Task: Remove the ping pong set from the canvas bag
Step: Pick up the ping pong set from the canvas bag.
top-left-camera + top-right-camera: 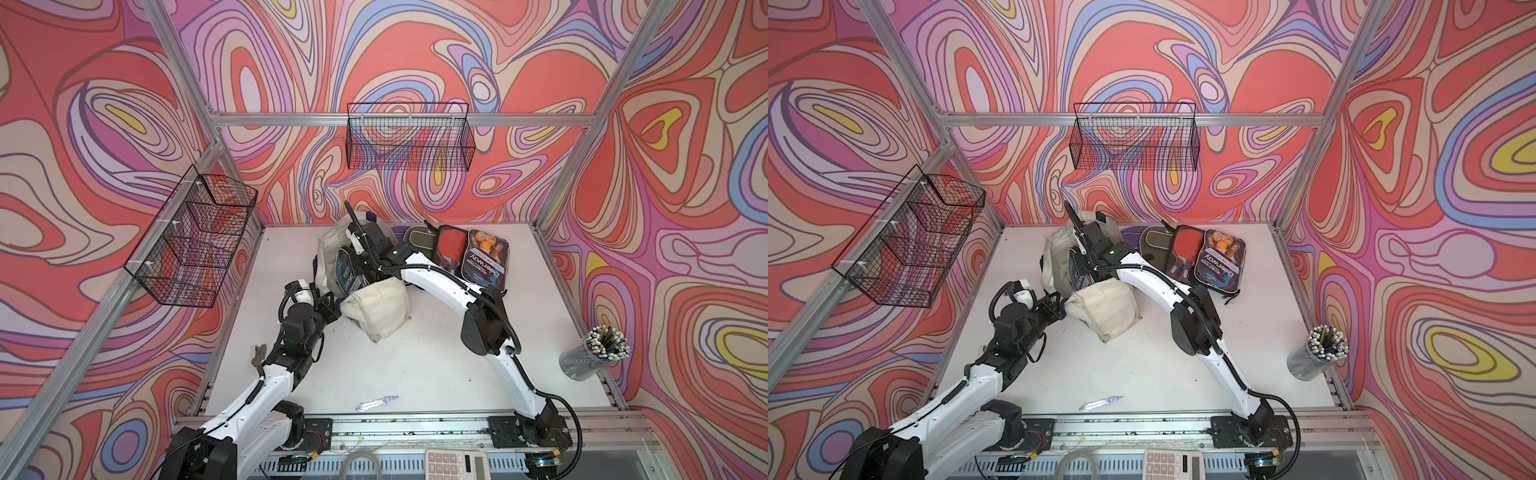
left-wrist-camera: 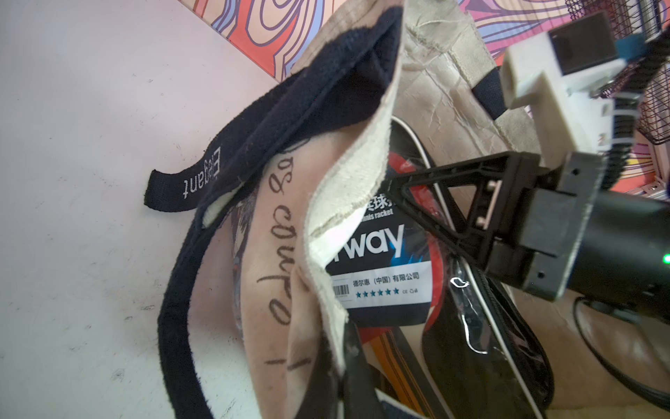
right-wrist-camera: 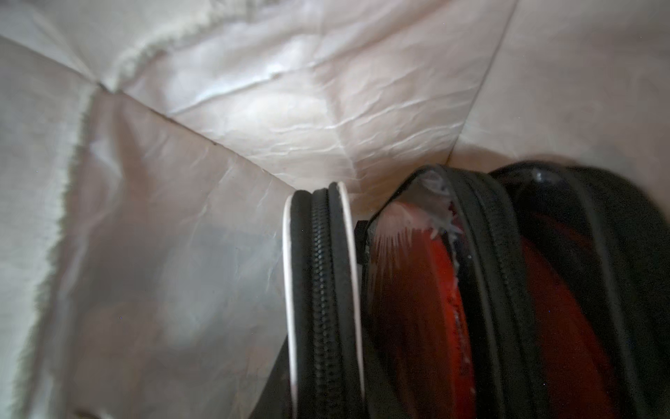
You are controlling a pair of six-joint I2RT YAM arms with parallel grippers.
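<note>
Ping pong set (image 2: 380, 254) lies inside the canvas bag (image 1: 380, 309), long axis running from mouth to base. The right gripper (image 2: 402, 188) reaches in at the mouth, jaws apparently pinched narrow on the set's rim, while the left gripper (image 1: 334, 308) clamps the canvas.

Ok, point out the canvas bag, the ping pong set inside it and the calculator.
canvas bag (image 1: 380, 311): in a top view, cream side panel.
ping pong set (image 2: 380, 250): left wrist view, its printed label.
calculator (image 1: 446, 465): in a top view, keypad.

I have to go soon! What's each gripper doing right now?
Left gripper: shut on the canvas bag.
Right gripper: at the ping pong set; grip cannot be told.
</note>
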